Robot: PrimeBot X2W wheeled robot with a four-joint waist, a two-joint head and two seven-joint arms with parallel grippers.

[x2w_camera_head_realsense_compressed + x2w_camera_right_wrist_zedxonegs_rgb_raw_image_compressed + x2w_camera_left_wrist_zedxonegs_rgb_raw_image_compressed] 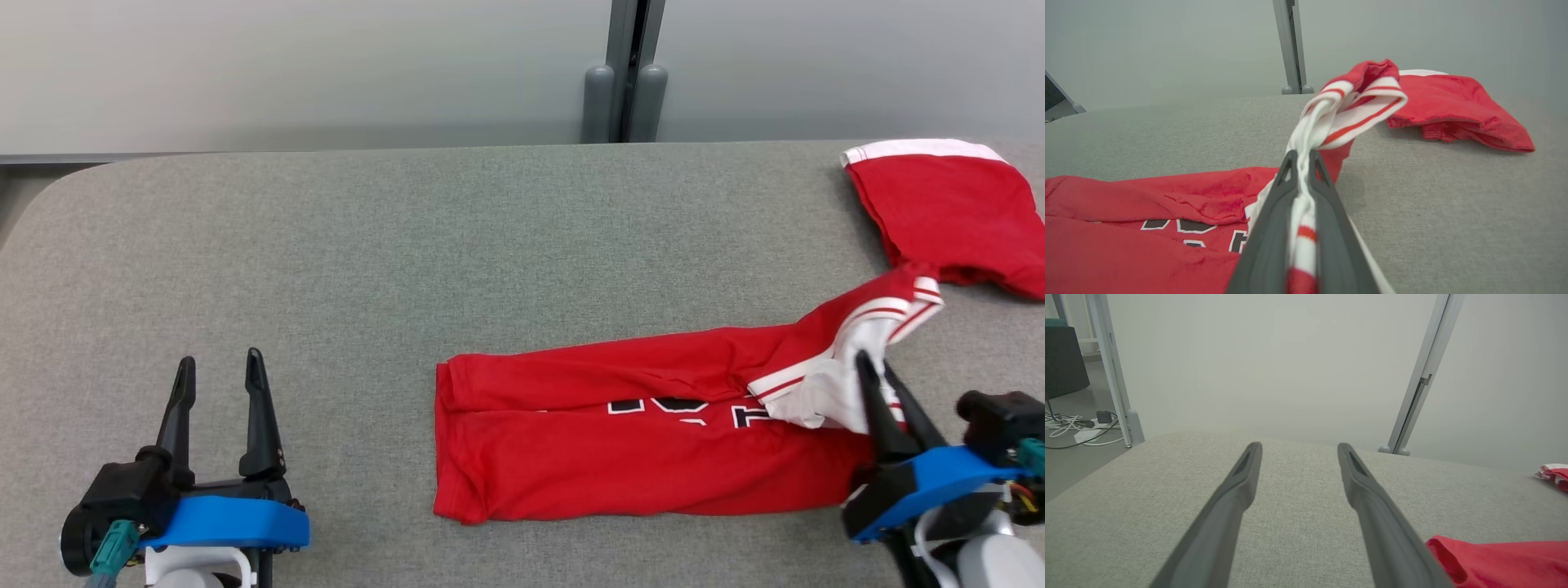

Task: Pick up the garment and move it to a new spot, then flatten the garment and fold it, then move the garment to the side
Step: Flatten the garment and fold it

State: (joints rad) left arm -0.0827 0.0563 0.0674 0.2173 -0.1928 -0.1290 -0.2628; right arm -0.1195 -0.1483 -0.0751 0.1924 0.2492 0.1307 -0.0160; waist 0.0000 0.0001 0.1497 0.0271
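The garment (620, 441) is a red shirt with white-and-red striped trim and dark lettering, lying folded lengthwise on the grey table (326, 261) right of centre. A separate red garment lies at the far right corner. My right gripper (878, 371) is shut on the white striped trim, which the right wrist view shows pinched between the fingers (1274, 212) and lifted off the table. My left gripper (216, 371) stands open over bare table at the lower left, apart from the garment (1498, 563), nothing between its fingers (1237, 490).
A grey partition wall with a vertical post (624, 73) runs behind the table's far edge. In the left wrist view, cables and a power strip (1081, 428) lie on the floor past the table's rounded left corner.
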